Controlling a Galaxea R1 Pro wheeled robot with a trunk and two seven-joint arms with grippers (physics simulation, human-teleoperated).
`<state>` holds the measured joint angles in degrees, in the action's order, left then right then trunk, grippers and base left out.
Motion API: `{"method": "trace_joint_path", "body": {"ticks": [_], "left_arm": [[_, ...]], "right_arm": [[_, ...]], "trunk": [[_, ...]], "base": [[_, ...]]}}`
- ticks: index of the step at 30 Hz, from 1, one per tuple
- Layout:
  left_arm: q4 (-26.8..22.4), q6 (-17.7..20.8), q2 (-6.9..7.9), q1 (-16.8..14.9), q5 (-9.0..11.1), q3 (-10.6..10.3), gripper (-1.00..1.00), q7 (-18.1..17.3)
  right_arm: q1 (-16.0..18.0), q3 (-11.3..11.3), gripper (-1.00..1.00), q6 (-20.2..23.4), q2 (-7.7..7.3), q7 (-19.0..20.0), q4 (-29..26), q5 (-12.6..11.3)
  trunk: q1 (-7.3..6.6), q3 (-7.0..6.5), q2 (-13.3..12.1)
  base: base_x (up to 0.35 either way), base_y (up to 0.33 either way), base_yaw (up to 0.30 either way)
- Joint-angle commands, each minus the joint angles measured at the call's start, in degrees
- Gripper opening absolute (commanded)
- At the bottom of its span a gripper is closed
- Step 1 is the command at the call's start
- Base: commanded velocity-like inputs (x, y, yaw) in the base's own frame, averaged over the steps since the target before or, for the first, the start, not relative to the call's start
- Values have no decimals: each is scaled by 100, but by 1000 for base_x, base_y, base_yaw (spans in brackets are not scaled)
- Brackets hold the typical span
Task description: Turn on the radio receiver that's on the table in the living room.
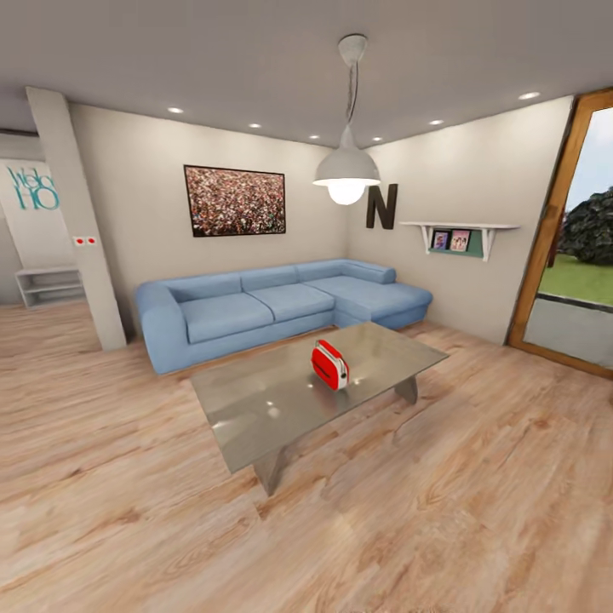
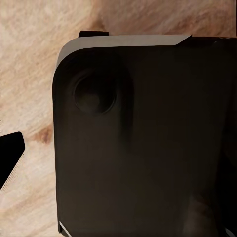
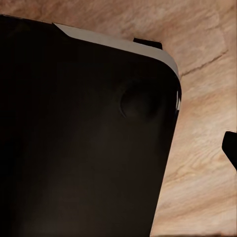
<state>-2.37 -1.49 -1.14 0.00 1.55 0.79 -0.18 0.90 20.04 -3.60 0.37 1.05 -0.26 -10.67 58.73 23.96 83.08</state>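
Red radio receiver [image 1: 329, 364], glossy grey-beige table [image 1: 255, 400], blue sofa [image 1: 255, 306].

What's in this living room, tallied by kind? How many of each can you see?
Blue sofa: 1
Table: 1
Red radio receiver: 1
Framed crowd picture: 1
Hanging lamp: 1
Wall shelf: 1
Letter N on wall: 1
Total: 7

One radio [image 1: 329, 364], one table [image 1: 255, 409], one sofa [image 1: 255, 311]
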Motion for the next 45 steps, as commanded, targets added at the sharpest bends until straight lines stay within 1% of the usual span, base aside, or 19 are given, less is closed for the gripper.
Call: {"method": "trace_joint_path", "body": {"ticks": [1,11,15,45], "left_arm": [[0,0,0,0,1,0,100,0],[0,0,0,0,-2,0,100,0],[0,0,0,0,1,0,100,0],[3,70,0,0,27,-10,100,1]], "right_arm": [[1,0,100,0,1,0,0,0],[2,0,100,0,-5,0,0,-3],[3,0,100,0,-4,-15,0,2],[5,17,100,-2,-28,-1,0,16]], "trunk": [[0,0,0],[0,0,0],[0,0,0],[0,0,0]], "base": [[0,0,-293],[0,0,-293],[83,0,-148],[314,0,-3]]}}
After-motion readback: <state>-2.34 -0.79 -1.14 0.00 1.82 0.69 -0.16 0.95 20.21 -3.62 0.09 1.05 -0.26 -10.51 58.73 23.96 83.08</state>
